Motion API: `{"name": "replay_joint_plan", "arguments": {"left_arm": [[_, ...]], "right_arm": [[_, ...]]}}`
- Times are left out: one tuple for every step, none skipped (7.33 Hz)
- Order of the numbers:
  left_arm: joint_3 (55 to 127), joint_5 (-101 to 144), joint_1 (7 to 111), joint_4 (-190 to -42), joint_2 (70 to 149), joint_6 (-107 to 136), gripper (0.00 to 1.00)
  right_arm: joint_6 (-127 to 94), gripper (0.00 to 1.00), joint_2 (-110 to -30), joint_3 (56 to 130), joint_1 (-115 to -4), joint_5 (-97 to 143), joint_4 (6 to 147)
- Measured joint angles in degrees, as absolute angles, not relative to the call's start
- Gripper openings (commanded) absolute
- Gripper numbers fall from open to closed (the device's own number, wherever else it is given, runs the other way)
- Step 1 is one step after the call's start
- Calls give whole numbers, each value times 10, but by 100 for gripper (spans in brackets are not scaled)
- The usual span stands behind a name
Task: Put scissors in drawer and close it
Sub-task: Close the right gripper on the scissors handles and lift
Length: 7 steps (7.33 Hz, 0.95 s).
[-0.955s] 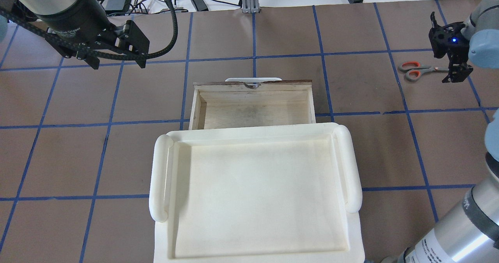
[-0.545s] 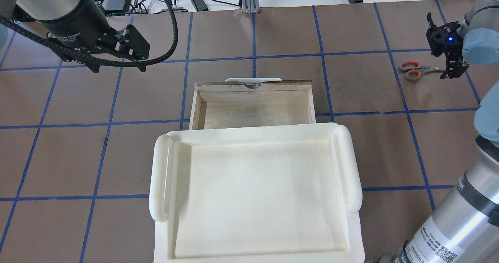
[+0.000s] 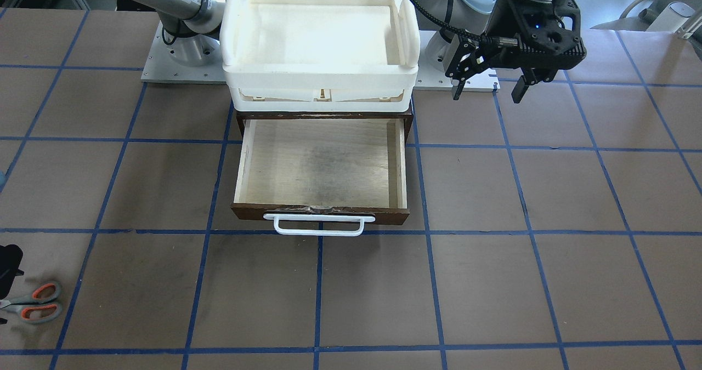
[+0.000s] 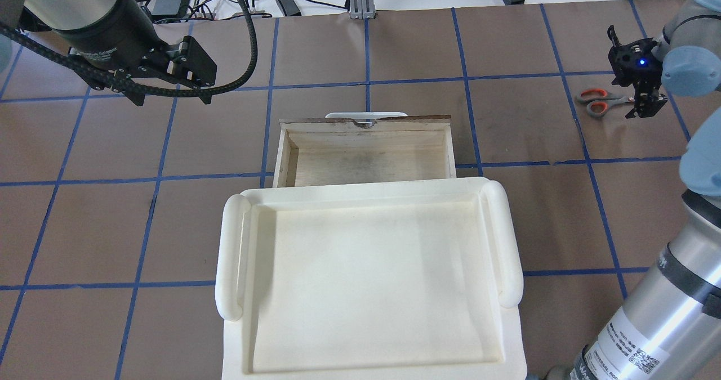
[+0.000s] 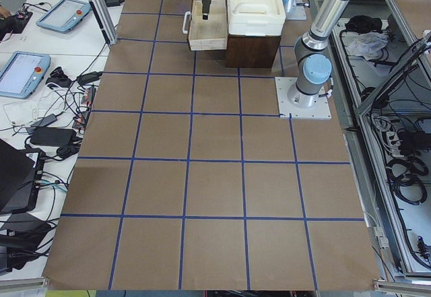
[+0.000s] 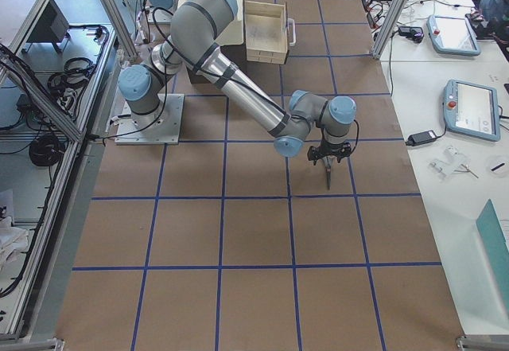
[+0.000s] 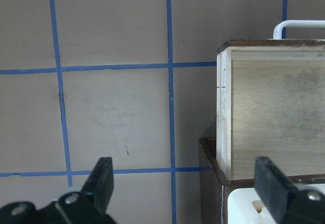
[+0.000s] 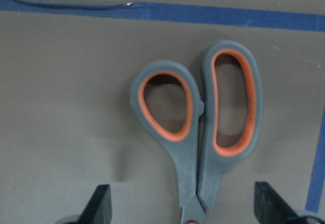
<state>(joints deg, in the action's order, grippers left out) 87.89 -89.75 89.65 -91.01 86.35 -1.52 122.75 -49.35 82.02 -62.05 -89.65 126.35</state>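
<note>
Nearest the base, white tray (image 4: pixel 510 239) on the cabinet (image 5: pixel 252 48); beyond, drawer (image 3: pixel 323 161) pulled open. Left of it, left gripper (image 3: pixel 487 93) hovering, fingers (image 7: pixel 104 181) spread wide. Farther out on the right, scissors (image 4: pixel 598 102) flat on the table (image 4: pixel 394 59), well apart from the drawer; right gripper (image 4: pixel 644 105) open, straddling them just below the handles, seemingly without contact.

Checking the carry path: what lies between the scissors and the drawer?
Nothing: bare taped table between scissors and drawer, per the overhead view.
</note>
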Motion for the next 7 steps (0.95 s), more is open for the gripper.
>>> {"name": "replay_joint_plan", "arguments": {"left_arm": [[879, -897, 896, -910, 863, -16, 100], [879, -897, 896, -910, 863, -16, 100], [879, -897, 896, -911, 863, -16, 100], [879, -897, 896, -911, 863, -16, 100], [879, -897, 896, -911, 863, -16, 100], [879, -897, 896, -911, 862, -16, 100], [879, -897, 896, -911, 862, -16, 100]], "right_arm": [[1235, 75, -486, 817, -621, -891, 1263], [1239, 26, -482, 816, -621, -886, 1263], [1244, 0, -480, 814, -621, -886, 1263], [1258, 0, -481, 812, -621, -889, 1264], [1277, 0, -482, 808, -621, -892, 1264], [1291, 0, -483, 806, -621, -893, 1263], [1297, 0, -484, 805, -621, -894, 1263]]}}
